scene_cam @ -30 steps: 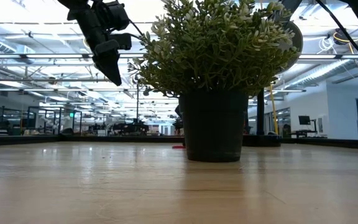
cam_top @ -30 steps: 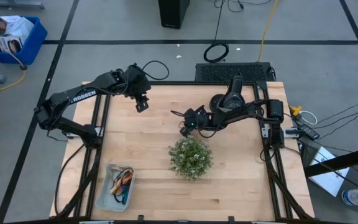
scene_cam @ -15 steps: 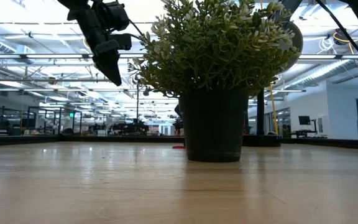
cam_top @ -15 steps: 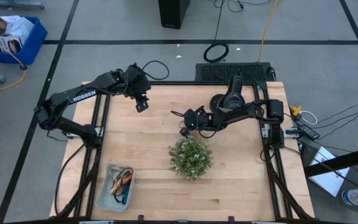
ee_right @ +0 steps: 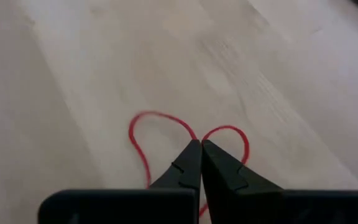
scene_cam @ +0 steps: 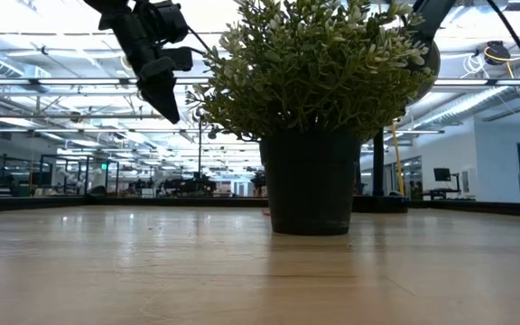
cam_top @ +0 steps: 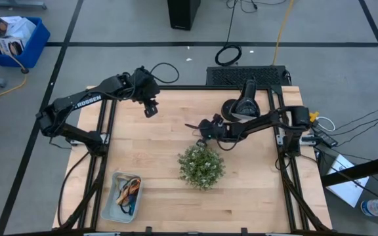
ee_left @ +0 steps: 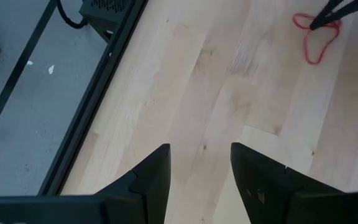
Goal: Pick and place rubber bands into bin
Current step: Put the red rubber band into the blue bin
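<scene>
A thin, floppy red rubber band [ee_right: 166,134] is pinched at its middle by the shut right tool [ee_right: 200,152], while the left tool [ee_left: 199,163] is held open and empty.

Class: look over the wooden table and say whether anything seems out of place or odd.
One thin red rubber band lies loose on the wooden table, pinched into a heart shape by the shut right end effector, far from the pale blue plastic tray.

two black jointed arms, white lettering on the left arm [cam_top: 87,101], tapered dark fingers [ee_right: 188,165].
</scene>
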Available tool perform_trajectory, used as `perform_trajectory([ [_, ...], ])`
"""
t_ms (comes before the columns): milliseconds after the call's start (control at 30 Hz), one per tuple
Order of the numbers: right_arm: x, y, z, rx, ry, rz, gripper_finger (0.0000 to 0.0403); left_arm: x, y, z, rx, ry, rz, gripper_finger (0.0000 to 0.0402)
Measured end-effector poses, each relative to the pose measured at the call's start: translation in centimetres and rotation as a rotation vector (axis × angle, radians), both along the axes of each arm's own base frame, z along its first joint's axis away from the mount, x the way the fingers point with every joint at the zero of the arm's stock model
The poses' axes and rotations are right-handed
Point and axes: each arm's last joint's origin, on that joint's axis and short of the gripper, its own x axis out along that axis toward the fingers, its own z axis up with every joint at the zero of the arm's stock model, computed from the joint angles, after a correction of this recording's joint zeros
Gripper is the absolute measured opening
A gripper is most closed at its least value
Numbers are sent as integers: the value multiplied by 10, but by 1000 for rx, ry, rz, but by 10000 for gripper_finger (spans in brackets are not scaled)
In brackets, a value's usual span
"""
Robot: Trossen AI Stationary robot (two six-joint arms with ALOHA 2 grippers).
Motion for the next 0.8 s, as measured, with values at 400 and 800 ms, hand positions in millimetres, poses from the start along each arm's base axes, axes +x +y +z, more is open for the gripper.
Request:
perform_trajectory([
  [400, -2, 21, 31, -128, -68, -32, 0, 3, 1, 2, 20, -27, -2, 175],
  [800, -16, 18, 101, -367, -202, -33, 0, 8, -7, 2, -30, -63, -87, 175],
])
